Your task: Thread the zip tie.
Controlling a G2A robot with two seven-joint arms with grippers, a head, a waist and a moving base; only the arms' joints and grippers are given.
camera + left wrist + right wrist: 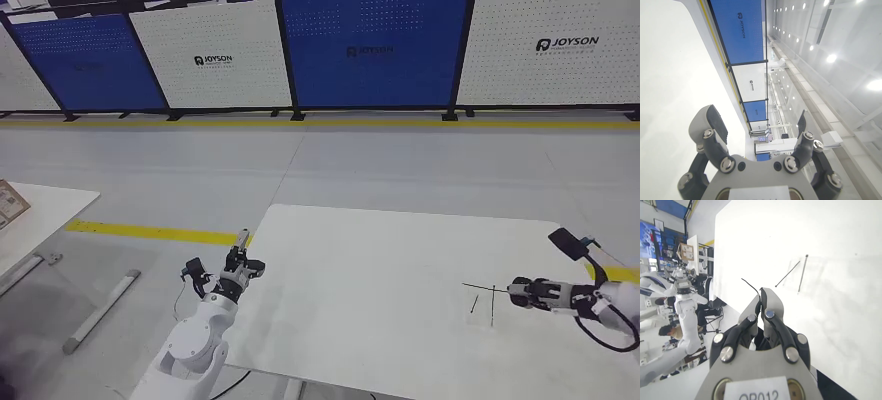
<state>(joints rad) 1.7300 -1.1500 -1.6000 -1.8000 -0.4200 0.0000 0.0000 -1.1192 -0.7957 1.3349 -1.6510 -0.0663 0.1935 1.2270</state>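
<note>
Right pincer (760, 292) is clenched on a tie (750, 284), pinching it near one end so a thin black tail curls out past the fingertips. I'd say that free length is left out for feeding. In the top view this sits at the lower right of the frame, low over the tabletop (380, 300), with the tie pointing toward frame centre. Two spare ties (787, 273) lie flat on the tabletop just beside it, apart from each other and not touched by either pincer. Over at lower left, the left pincer (759, 117) hangs released at the tabletop's edge, jaws wide with nothing between them, well apart from the ties. That gap is the story: threading likely wants a second grip, probably on the head. Which end is pinched is too small to tell. Nothing looks threaded yet, so by my read it's early going.
</note>
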